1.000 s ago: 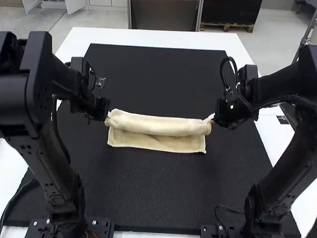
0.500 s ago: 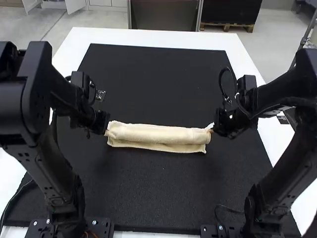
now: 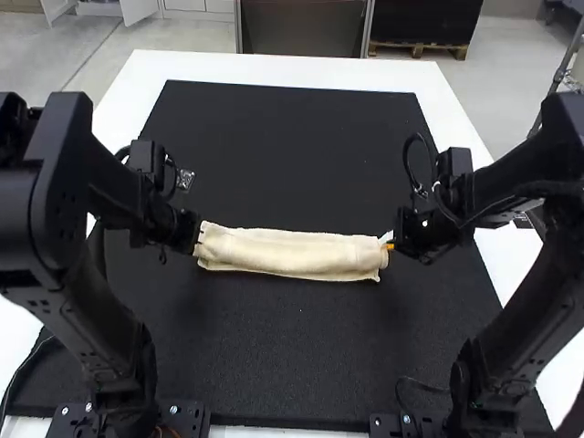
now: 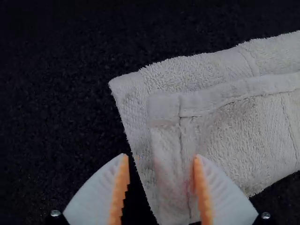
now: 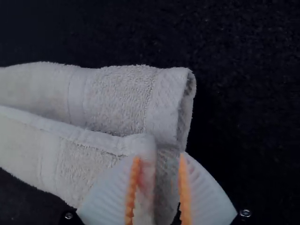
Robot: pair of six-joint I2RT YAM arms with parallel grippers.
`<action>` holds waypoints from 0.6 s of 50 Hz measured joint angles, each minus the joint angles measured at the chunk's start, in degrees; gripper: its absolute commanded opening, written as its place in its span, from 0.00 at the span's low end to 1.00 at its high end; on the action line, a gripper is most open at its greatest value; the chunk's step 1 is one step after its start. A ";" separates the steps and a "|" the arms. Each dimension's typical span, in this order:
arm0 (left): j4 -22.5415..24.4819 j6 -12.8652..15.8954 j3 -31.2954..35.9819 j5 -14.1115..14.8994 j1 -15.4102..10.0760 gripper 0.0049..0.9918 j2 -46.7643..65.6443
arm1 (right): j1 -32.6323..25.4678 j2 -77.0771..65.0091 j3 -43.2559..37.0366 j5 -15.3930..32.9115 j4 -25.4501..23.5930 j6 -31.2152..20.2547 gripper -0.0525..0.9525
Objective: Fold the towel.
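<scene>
Now a cream towel lies just below the centre of the frame, a long, narrow folded strip on a black mat. Over the last second its upper layer has come down toward the bottom of the frame, covering nearly all of the layer beneath, so this fold looks almost finished. The left gripper, at the strip's left end, and the right gripper, at its right end, have their fingers parted, with cloth between them but apparently not pinched. Backing away carelessly could drag the fold open.
</scene>
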 measured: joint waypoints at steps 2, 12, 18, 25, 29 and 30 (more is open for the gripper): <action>0.39 0.00 -0.20 -0.15 0.00 0.54 -0.70 | -0.07 0.00 -0.04 0.20 0.02 0.02 0.49; 3.39 -0.04 -1.62 -1.31 0.00 0.91 -4.04 | -0.70 0.00 -0.15 1.53 -0.09 -0.15 0.92; 3.85 -0.02 -2.78 -2.23 0.00 0.95 -5.90 | -0.70 0.00 -0.15 1.86 -0.70 -0.17 0.94; 3.69 -0.02 -3.58 -2.91 0.17 0.97 -7.21 | -0.70 0.00 -0.15 1.81 -2.40 -0.20 0.94; 3.72 -0.02 -3.63 -3.13 0.52 0.97 -7.80 | -0.68 0.00 -0.15 1.44 -3.72 -0.22 0.94; 3.72 -0.02 -3.63 -3.19 0.63 0.97 -8.02 | -0.70 0.00 -0.15 1.38 -3.93 -0.22 0.94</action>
